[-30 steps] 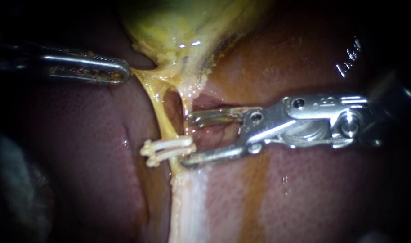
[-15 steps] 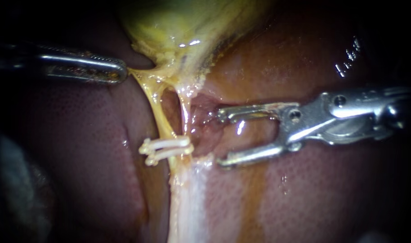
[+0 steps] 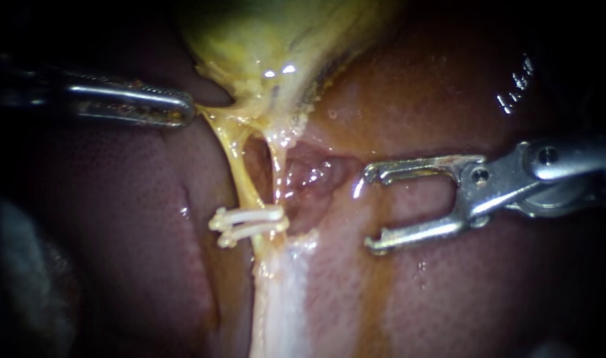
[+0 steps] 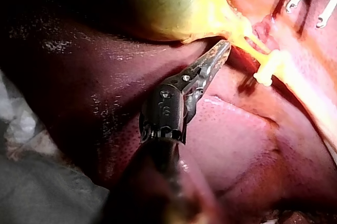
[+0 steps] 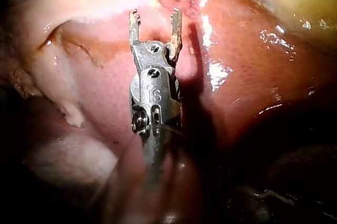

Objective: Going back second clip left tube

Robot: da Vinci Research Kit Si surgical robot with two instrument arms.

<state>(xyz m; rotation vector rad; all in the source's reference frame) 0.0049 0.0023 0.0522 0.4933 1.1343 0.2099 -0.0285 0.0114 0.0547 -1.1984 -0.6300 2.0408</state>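
The right instrument (image 3: pixel 372 211) is backing away. A second ago its open jaws stood right against the clips (image 3: pixel 250 222), half a second ago they were a little clear, and now they are well apart from the clips, out over the liver (image 3: pixel 449 298). The jaws are spread wide with nothing between them, which the right wrist view confirms (image 5: pixel 155 23). No clip sits in them, so the load appears to have been delivered. The clips have not shifted against the tissue: two pale bars lie close together across the lower end of the left tube (image 3: pixel 240 172), just above where it runs into the whitish band. Whether they also catch the thinner strand (image 3: pixel 276 166) beside it cannot be told. The left instrument (image 3: pixel 177 109) has barely moved. Its jaws are closed on the yellow tissue (image 3: pixel 213 116) under the gallbladder (image 3: pixel 270 40) and draw it sideways, so the left tube stays stretched and exposed. The left wrist view shows the same grip (image 4: pixel 221 50), with the clips (image 4: pixel 268 74) just ahead of it. For the task this suggests the clipping is done and the retreat is well under way; what seems left is for the right instrument to clear the field without brushing the clips or the liver.
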